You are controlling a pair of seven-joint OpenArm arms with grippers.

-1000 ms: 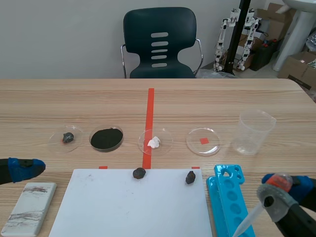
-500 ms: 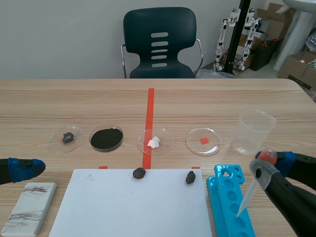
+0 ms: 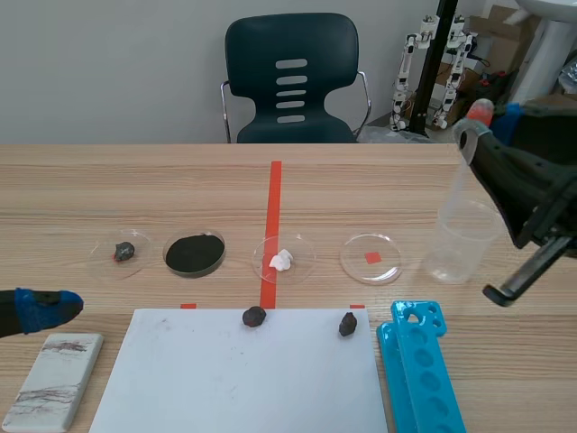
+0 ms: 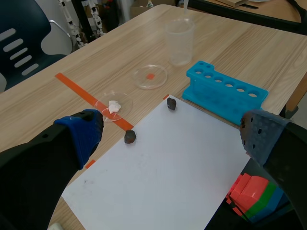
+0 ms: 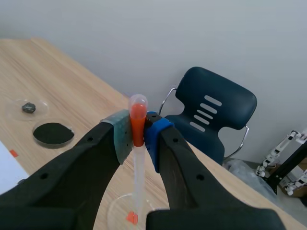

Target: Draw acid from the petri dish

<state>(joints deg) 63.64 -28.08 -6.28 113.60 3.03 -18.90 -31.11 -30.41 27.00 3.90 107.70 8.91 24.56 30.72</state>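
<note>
Here, at the scene's lower left, my left gripper [image 4: 170, 133] hangs low over the table [image 3: 135, 185], fingers spread wide with nothing between them. Across the middle of the frame runs a row of clear dishes: one with a dark stone [image 3: 123, 251], one with black powder [image 3: 194, 253], one with a white lump [image 3: 282, 260] on the tape line. Right of centre comes the petri dish [image 3: 370, 258], a red square showing at its middle. A beaker [image 3: 462, 242] stands just beside it, and a blue tube rack [image 3: 420, 372] lies at the lower right. At the upper right my right gripper [image 5: 138, 130] is up above the beaker, fingers clamped on the red bulb of a pipette [image 5: 138, 165] whose stem hangs down. I judge the task barely begun. The tool is in hand, but its tip is not in the dish and I see no liquid in the stem, so lowering, squeezing and drawing remain.
</note>
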